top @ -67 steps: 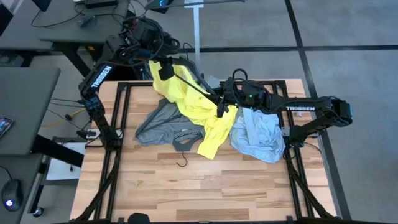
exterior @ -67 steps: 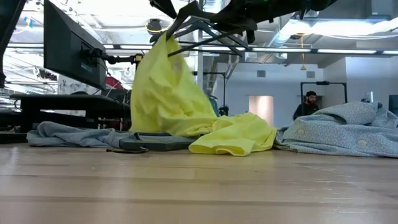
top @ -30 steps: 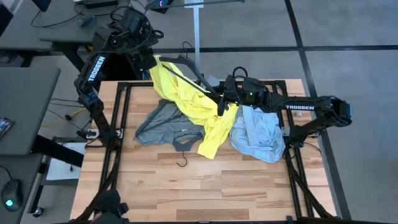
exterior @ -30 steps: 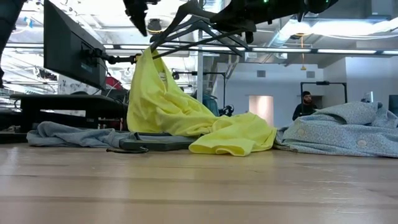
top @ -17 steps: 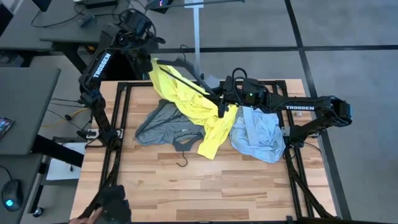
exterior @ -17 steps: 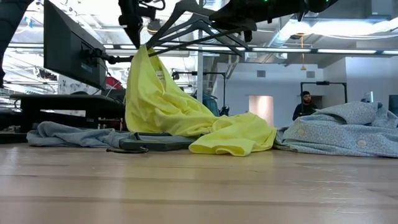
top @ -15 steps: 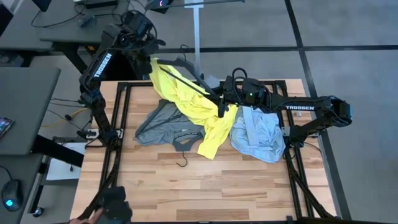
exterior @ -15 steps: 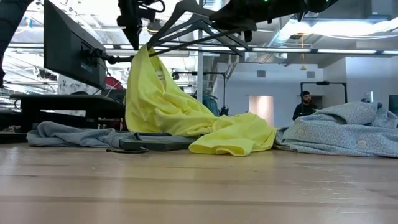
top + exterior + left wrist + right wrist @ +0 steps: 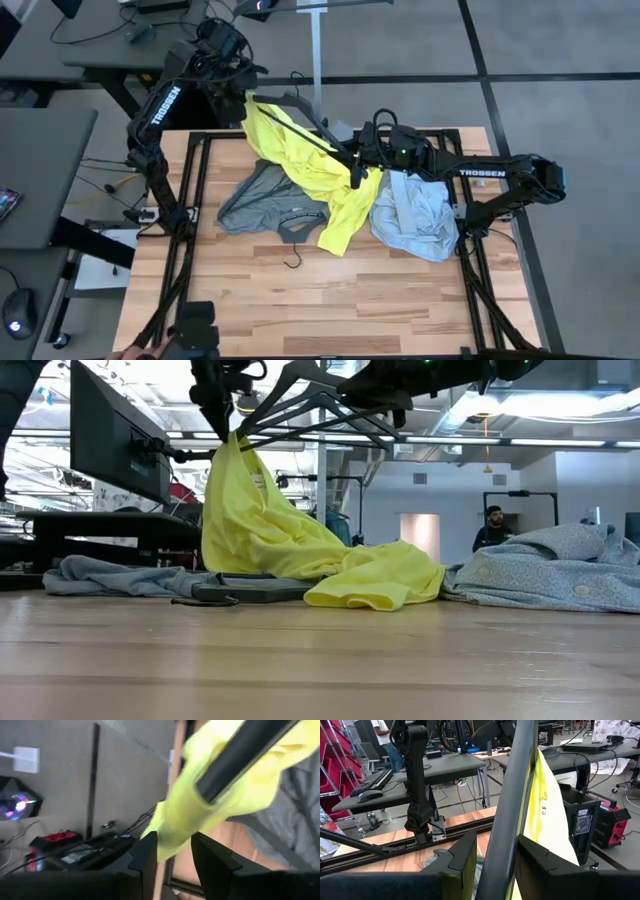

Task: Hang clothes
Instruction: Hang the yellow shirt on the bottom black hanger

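A neon-yellow T-shirt (image 9: pixel 322 180) hangs over a thin black hanger (image 9: pixel 300 130), and its lower half lies in a heap on the table (image 9: pixel 375 585). My right gripper (image 9: pixel 353 168) is shut on the hanger's near end, above the table's middle. My left gripper (image 9: pixel 247 95) is shut on the T-shirt's top end at the hanger's far tip, over the far edge. A grey T-shirt (image 9: pixel 262 195) lies flat to the left. A pale light-blue shirt (image 9: pixel 410 215) lies crumpled to the right. My left gripper pinches a bunched fold of the yellow T-shirt's top end (image 9: pixel 172 827) between its two fingers, right beside the hanger's bar (image 9: pixel 240 755). The fingers point down from above (image 9: pixel 215 415). The cloth hangs below them in a raised peak. My right gripper pinches the black hanger's bar (image 9: pixel 502 832) between its two fingers. The fingers lie across the bar. The hanger is lifted clear and slants toward the far left, with the yellow cloth (image 9: pixel 545 810) draped over it.
A second black hanger's hook (image 9: pixel 293 262) pokes out from under the grey T-shirt. More dark hangers (image 9: pixel 300 105) hang past the far edge. Black frame rails (image 9: pixel 190 200) run along the table's sides. A person's hand with a dark object (image 9: pixel 190 335) is at the near-left corner. The near half is bare wood.
My left gripper has come down a little onto the yellow T-shirt's top end at the hanger's far tip. That raised peak has shifted slightly toward the table's left, while the heap on the table has stayed. A person's hand has come in at the near-left corner.
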Robot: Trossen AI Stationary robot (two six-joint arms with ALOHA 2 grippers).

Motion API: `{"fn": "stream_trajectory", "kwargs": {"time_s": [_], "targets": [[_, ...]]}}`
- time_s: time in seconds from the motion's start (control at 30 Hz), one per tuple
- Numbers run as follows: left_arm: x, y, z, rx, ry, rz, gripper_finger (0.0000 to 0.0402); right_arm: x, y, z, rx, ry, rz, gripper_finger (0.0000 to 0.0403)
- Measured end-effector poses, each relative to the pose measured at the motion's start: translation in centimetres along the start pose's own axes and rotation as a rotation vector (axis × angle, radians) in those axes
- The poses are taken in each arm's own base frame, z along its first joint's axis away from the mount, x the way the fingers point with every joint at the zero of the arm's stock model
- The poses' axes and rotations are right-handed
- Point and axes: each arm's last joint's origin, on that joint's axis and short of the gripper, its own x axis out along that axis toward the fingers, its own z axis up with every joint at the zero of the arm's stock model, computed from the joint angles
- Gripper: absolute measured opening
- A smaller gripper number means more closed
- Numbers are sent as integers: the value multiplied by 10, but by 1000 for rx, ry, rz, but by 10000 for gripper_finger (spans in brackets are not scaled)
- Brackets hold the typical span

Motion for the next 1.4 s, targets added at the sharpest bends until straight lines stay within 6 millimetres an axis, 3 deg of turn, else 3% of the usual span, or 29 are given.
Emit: {"fn": "stream_trajectory", "kwargs": {"time_s": [0.33,0.87,1.13,1.3,1.4], "targets": [[3,-18,23,73,-125,-80,104,0,0,-3,1,21,-2,97],[-16,-76,78,174,-312,-128,104,0,2,-1,-11,17,68,97],[-26,-76,77,107,-322,-124,98,-1,3,0,-10,11,73,96],[-25,-80,71,156,-274,-182,35,-1,5,-2,4,29,115,96],[-25,-82,69,134,-264,-216,34,-1,5,-2,12,31,129,96]]}}
